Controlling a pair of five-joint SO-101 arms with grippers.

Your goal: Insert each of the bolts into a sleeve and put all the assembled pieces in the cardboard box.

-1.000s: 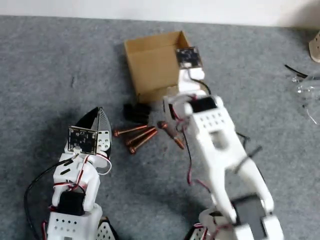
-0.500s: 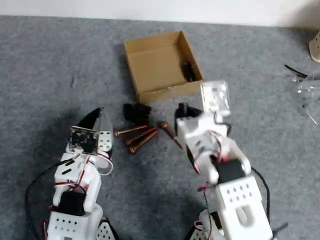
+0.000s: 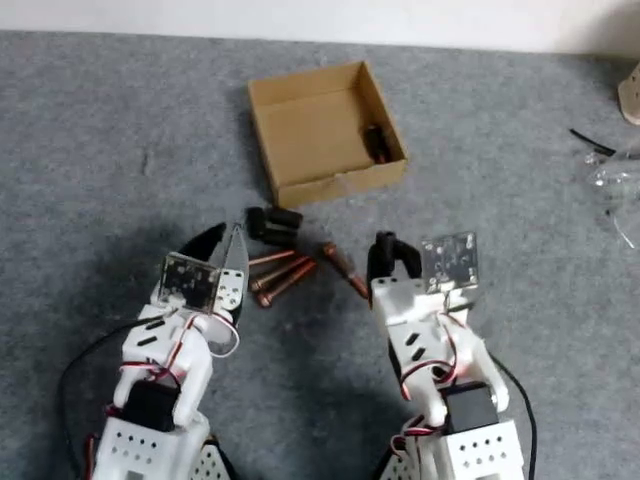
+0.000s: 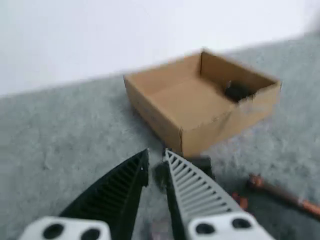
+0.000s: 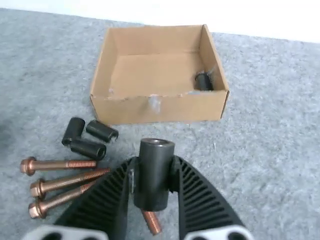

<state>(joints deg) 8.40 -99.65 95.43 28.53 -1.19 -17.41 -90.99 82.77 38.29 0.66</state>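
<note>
Right tool: clamped on upright sleeve, align bore squarely with bolt; left tool: barely parted, empty.

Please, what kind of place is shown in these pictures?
Probably a robotics lab bench or hobby workspace: a grey felt-covered table before a white wall, two small robot arms, and practice parts, copper bolts and a cardboard box, laid out for an assembly exercise.
</note>
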